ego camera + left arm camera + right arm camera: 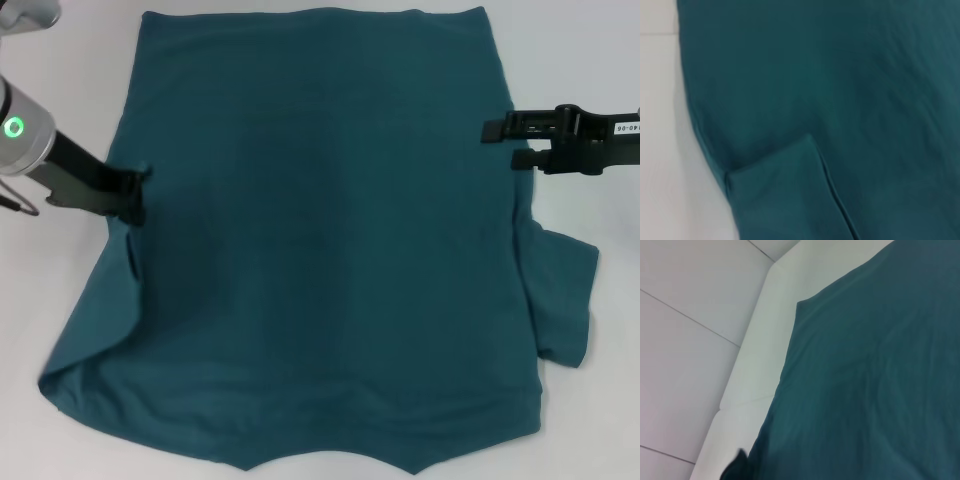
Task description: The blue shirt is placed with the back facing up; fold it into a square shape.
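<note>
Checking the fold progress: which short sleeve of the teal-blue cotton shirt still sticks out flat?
The sleeve on the robot's right, below the right pincer; the left one is folded in.

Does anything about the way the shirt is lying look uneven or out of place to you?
Yes: the blue shirt lies lopsided. Its robot-left sleeve is folded in over the body, bunching that edge, while the right sleeve sticks out flat. The left gripper and right gripper sit at its side edges.

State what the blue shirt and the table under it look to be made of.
Blue shirt: looks like soft matte knit, likely cotton; it lies limp with shallow wrinkles and a folded sleeve. Table: smooth white hard surface, perhaps laminate or painted board; faint sheen, straight seams.
</note>
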`<state>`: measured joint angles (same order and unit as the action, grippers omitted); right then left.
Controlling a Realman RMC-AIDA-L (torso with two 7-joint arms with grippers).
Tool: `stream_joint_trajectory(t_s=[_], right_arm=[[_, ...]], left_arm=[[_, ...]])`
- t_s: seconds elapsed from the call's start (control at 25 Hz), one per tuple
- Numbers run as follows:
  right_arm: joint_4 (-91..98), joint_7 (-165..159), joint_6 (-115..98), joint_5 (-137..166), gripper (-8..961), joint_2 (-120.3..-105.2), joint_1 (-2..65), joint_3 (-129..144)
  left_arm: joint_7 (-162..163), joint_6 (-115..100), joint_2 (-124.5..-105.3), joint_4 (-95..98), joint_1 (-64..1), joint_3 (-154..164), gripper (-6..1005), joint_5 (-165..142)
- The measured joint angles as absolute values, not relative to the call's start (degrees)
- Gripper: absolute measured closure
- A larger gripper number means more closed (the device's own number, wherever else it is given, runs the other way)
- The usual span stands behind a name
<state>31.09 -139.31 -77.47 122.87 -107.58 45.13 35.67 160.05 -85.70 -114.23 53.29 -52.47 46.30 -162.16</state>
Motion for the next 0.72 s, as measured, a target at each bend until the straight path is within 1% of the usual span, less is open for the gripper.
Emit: stream_joint_trajectory(t_s=[0.08, 0.36, 0.52, 0.72], right_arm=[[31.05, -139.31, -77.41, 122.87, 98, -107.57, 45.11, 35.71], [30.96, -139.29, -77.26, 122.91, 97, -107.58, 45.0, 35.77], [30.92, -138.93, -77.03, 123.02, 97, -107.58, 44.81, 35.77], [31.07, -138.79, -76.94, 123.15, 97, -107.51, 44.61, 35.84]], left_arm=[[160.64, -84.69, -114.24, 51.83, -53.38, 46.22, 1000, -162.15], [160.89, -80.82, -114.08, 47.73, -54.84, 46.4, 940, -162.08], [158.15, -79.65, -114.36, 47.68, -54.36, 46.01, 905, -161.27], [149.2, -81.61, -114.85, 48.38, -53.05, 44.7, 862, -152.48]])
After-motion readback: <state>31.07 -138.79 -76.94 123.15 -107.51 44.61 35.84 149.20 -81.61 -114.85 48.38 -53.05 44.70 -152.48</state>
